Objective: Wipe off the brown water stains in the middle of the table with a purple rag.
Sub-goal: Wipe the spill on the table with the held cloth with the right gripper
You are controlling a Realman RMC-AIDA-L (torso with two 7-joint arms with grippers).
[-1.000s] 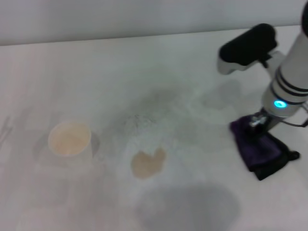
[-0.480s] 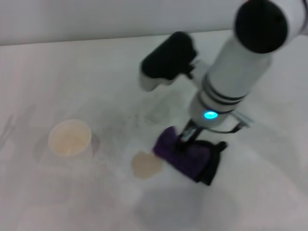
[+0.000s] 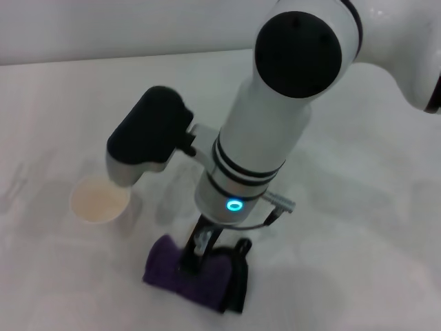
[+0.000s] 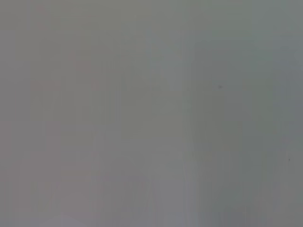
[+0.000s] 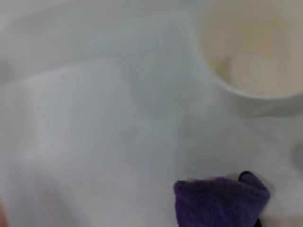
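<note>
My right gripper [image 3: 196, 258] is shut on the purple rag [image 3: 195, 276] and presses it down on the white table [image 3: 358, 276] at the front middle, just right of the white cup. The rag is a fuzzy deep-purple fold with a black edge on its right side. It also shows in the right wrist view [image 5: 220, 201], lying on the tabletop close to the cup. The brown water stains do not show; the arm and the rag cover the spot. My left gripper is out of view, and its wrist view shows only flat grey.
A white cup [image 3: 102, 201] with a tan inside stands on the table to the left of the rag, close to the right wrist's black camera housing [image 3: 148, 134]. The cup also fills a corner of the right wrist view [image 5: 255, 47].
My right arm has swept left and toward the front, dragging the rag from the right side over the tan stain. The stain, visible before, is now covered.
</note>
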